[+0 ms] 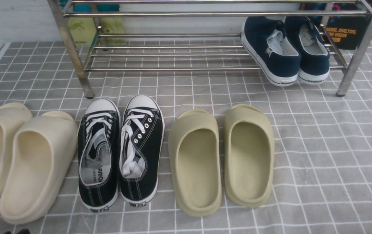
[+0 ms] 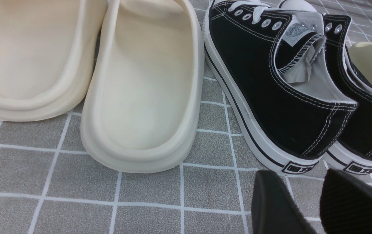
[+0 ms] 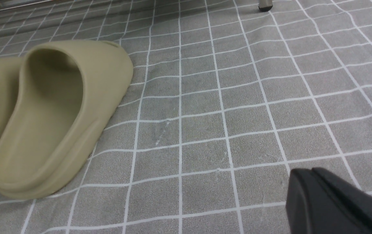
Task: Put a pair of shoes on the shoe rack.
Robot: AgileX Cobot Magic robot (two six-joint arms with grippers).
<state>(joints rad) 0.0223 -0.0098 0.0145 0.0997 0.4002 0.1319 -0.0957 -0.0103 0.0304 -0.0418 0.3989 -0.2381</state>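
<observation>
With both navy shoes (image 1: 285, 52) resting on the rack (image 1: 173, 69) at about 1 o'clock in the front view, the placing step looks done. Left gripper (image 2: 306, 191) hangs narrowly parted, empty, by the black sneakers (image 2: 270, 87); right gripper (image 3: 316, 188) appears closed, empty. Next likely needs only retreat.

Navy shoes (image 1: 285, 52), steel rack (image 1: 173, 69), grey white-gridded cloth (image 1: 328, 146).
</observation>
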